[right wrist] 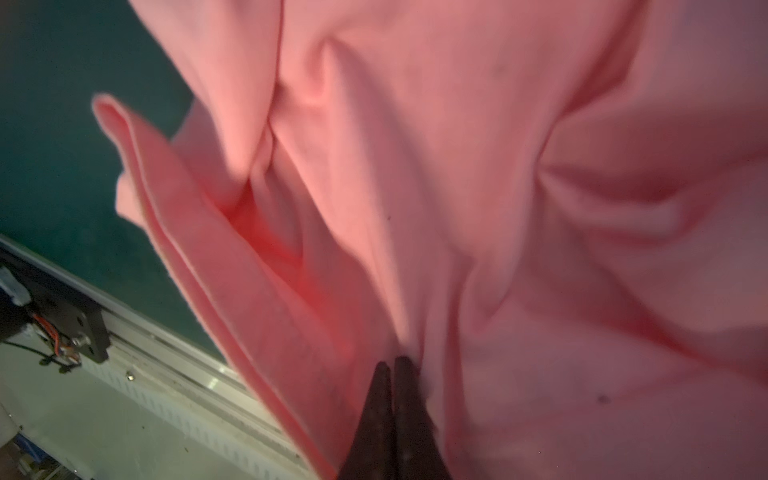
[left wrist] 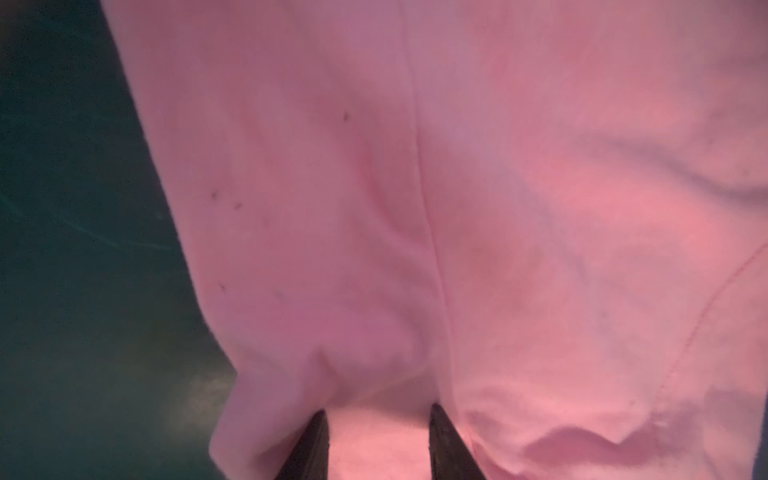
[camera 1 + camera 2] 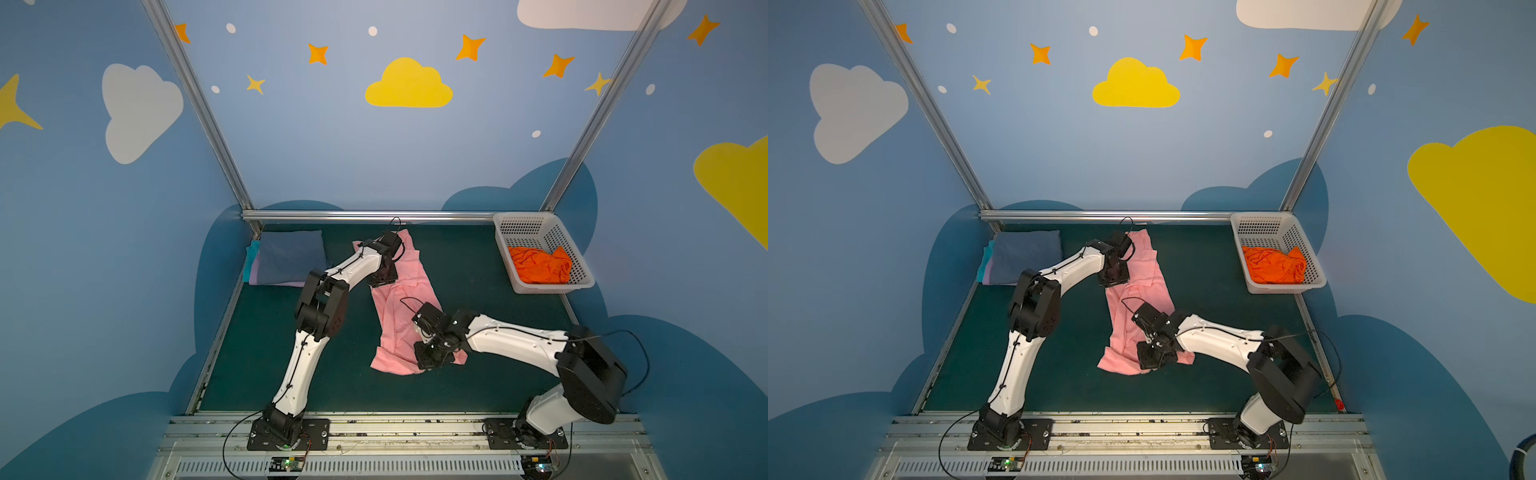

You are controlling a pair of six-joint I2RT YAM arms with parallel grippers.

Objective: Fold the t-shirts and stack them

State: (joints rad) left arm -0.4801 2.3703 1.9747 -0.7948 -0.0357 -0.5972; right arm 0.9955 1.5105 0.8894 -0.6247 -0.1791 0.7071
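- Lying lengthwise mid-table on the dark green mat (image 3: 478,266): light pink short-sleeved cotton t-shirt (image 3: 399,307), rumpled and partly doubled over.
- Soft, light and limp; likely to sag, slip and crease on lifting, so best taken at a hem or corner, through all layers, at both ends together.
- Right gripper (image 1: 390,365): pressed together at the near hem, seemingly pinching a fold, with creases converging on the tips.
- Left gripper (image 2: 378,409): part spread, tips down on the far end, nothing clearly clamped.
- Far left corner: folded stack (image 3: 286,255), slate-blue on top.
- Far right: white perforated plastic basket (image 3: 552,288) holding a crumpled bright orange t-shirt (image 3: 538,266).
- Flat, matte mat with bare room all round; blue cloud-painted walls (image 3: 332,145) close behind.
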